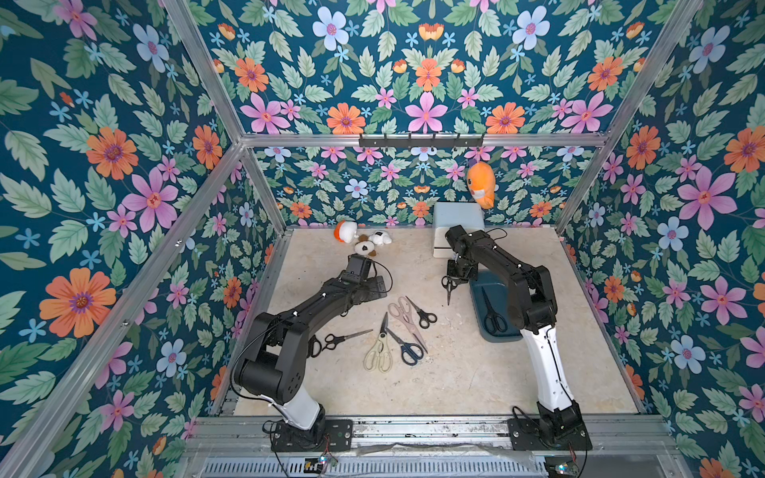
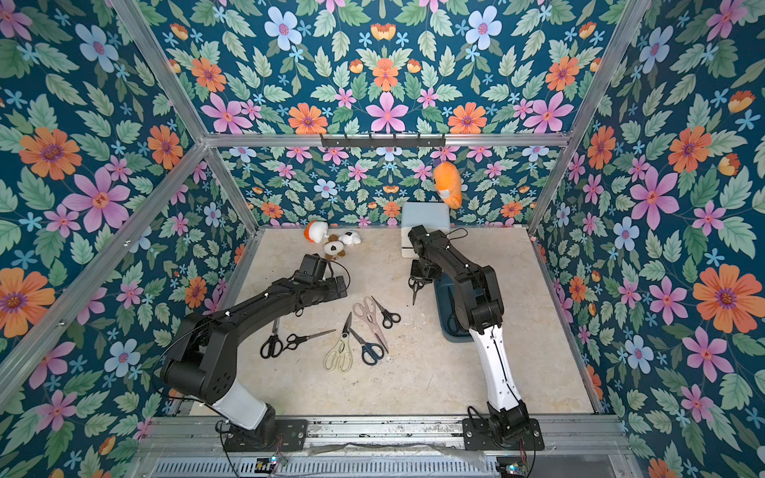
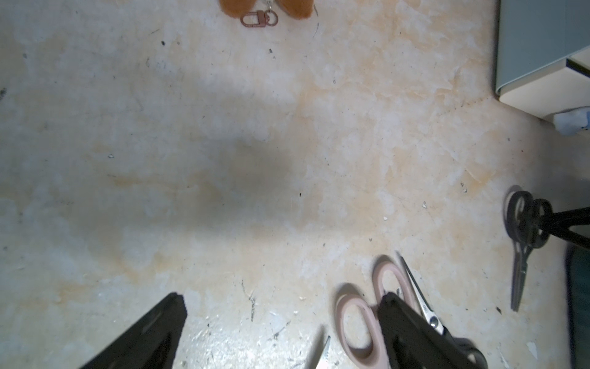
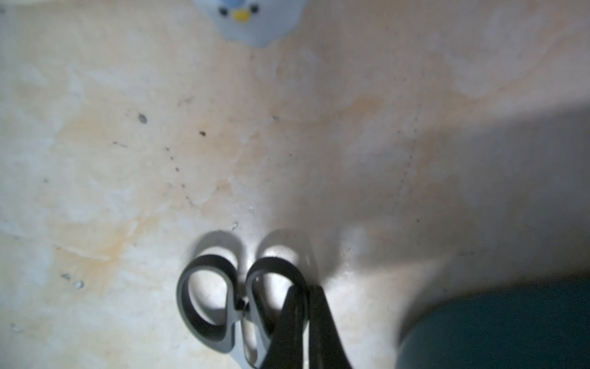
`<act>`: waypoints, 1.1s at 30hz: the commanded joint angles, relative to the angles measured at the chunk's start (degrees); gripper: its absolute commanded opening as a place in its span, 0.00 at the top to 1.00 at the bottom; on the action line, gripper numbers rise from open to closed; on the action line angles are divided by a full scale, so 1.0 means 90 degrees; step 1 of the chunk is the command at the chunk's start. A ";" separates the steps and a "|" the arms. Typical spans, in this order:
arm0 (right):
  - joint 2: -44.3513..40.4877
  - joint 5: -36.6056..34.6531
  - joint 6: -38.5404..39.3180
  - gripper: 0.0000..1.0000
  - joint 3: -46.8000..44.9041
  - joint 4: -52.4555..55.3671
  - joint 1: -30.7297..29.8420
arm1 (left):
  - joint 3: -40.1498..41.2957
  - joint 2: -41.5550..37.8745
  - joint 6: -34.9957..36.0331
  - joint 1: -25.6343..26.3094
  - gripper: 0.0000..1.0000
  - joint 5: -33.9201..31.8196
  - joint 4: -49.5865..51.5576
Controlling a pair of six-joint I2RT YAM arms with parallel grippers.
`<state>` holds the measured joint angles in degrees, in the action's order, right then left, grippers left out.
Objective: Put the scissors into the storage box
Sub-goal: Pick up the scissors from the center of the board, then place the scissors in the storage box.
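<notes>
right tool [image 4: 301,295] clamped on 1 handle loop of black scissors [image 4: 220,306], blades pointing down. storage box [image 1: 507,336] just beside it, black pair [image 1: 492,316] inside. left tool [image 3: 283,302] wide, empty, pink pair [image 3: 357,322] just below it.

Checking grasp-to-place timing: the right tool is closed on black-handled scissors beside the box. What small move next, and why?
Probably lift the black-handled scissors slightly and carry them sideways over the storage box: the right tool is shut on one handle loop, and the pair sits outside the box's rim.
</notes>
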<state>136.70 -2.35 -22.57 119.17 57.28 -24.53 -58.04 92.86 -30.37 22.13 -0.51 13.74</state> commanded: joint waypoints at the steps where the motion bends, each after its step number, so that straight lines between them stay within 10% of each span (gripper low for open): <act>1: -0.0309 0.0026 0.0102 1.00 -0.0018 0.0065 -0.0027 | 0.0041 -0.0047 -0.0082 -0.0001 0.01 -0.0031 0.0006; 33: -0.3921 0.0110 0.0341 1.00 -0.3266 -0.0058 0.0564 | -0.0620 0.0817 -0.0151 0.0000 0.01 0.0660 -0.0072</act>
<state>102.50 -0.08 -20.60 91.46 57.08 -20.84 -62.74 99.90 -31.59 22.13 4.43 12.47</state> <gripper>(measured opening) 0.066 0.989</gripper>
